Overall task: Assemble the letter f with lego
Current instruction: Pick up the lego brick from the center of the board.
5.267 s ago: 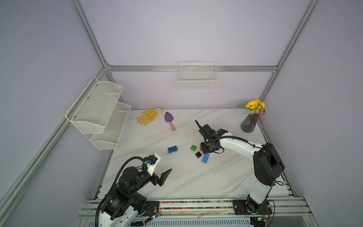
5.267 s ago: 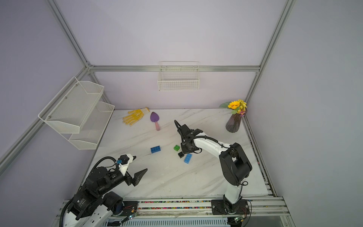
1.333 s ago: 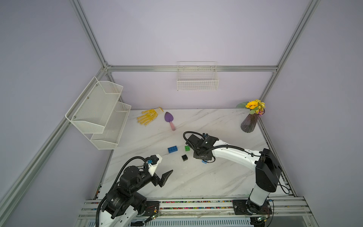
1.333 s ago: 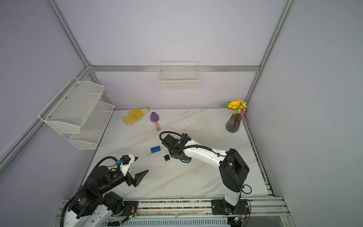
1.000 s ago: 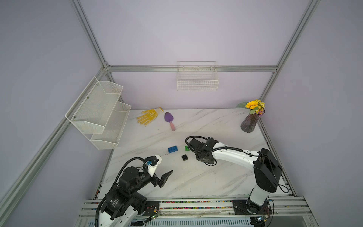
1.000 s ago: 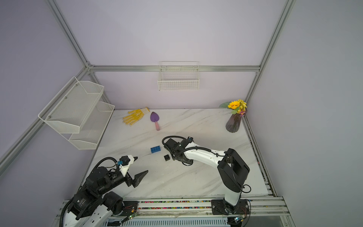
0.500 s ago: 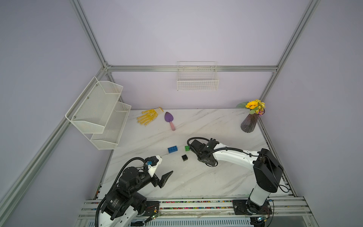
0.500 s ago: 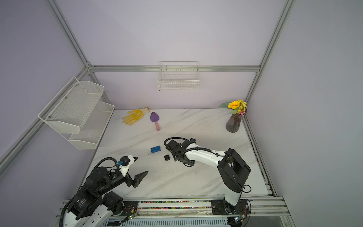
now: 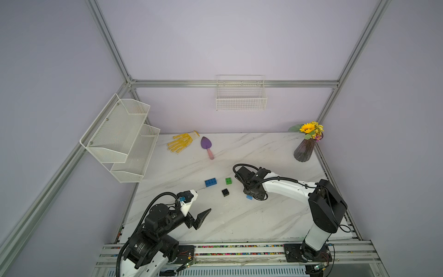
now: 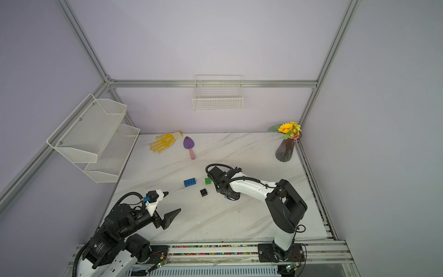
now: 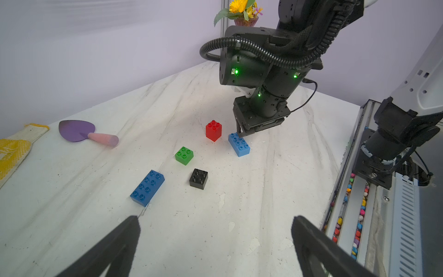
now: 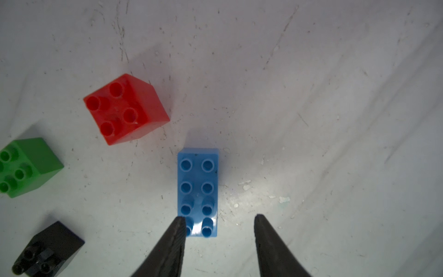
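Right gripper (image 12: 219, 215) hangs low over the marble table (image 11: 239, 227) with its two black fingers parted and nothing held. One fingertip (image 12: 176, 230) overlaps a corner of the lighter blue brick (image 12: 197, 189), while its partner stands clear on the other side with bare table between it and the brick. I read this as a straddle for a pinch across the brick's short width, at one end, so that most of its studs stay free for joining.

All five pieces of lego lie loose on the table, none joined, so no part of the letter f is built yet. The red brick (image 12: 124, 109) stands just beside the far end of the lighter blue one, apart from it. The green brick (image 12: 26, 166) and black brick (image 12: 48, 249) sit near, each alone; the black one lies studs-up. The darker blue brick (image 11: 147, 188) lies off toward my other arm.

Meanwhile the left gripper (image 11: 215, 217) is spread wide and empty above the front of the table, well apart from every brick. I judge it is parked there to leave the working arm room.

The closing fingers could skid the brick sideways, since only one fingertip is at it.
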You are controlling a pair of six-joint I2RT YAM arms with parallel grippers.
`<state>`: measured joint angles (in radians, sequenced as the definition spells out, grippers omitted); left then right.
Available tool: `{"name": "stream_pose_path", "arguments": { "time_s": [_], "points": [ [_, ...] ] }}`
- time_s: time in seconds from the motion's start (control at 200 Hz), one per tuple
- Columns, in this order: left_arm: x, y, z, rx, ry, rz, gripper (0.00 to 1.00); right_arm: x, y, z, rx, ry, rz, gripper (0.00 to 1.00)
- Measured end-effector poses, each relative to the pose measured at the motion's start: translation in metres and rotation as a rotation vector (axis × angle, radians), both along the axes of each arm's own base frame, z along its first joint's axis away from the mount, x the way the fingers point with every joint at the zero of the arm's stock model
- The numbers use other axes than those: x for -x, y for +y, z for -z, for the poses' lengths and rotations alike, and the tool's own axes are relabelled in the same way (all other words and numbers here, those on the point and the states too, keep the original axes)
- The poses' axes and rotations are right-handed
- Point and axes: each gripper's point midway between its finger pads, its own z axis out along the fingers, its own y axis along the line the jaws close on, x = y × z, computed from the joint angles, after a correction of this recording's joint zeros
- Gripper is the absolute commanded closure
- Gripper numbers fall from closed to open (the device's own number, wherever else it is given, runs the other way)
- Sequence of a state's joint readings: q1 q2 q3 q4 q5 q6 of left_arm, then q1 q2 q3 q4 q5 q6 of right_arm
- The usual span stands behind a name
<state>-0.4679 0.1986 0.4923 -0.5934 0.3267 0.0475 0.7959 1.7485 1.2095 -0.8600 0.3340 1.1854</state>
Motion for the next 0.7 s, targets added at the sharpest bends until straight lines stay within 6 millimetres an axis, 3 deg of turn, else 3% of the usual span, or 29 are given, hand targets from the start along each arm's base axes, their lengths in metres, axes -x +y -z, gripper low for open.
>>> {"name": "stream_pose_path", "arguments": {
  "time_s": [0.7],
  "points": [
    [0.000,0.000,0.000,0.000,0.000,0.000,0.00,-0.013,0.001,0.023,-0.015,0.045,-0.035,0.49]
  ]
}}
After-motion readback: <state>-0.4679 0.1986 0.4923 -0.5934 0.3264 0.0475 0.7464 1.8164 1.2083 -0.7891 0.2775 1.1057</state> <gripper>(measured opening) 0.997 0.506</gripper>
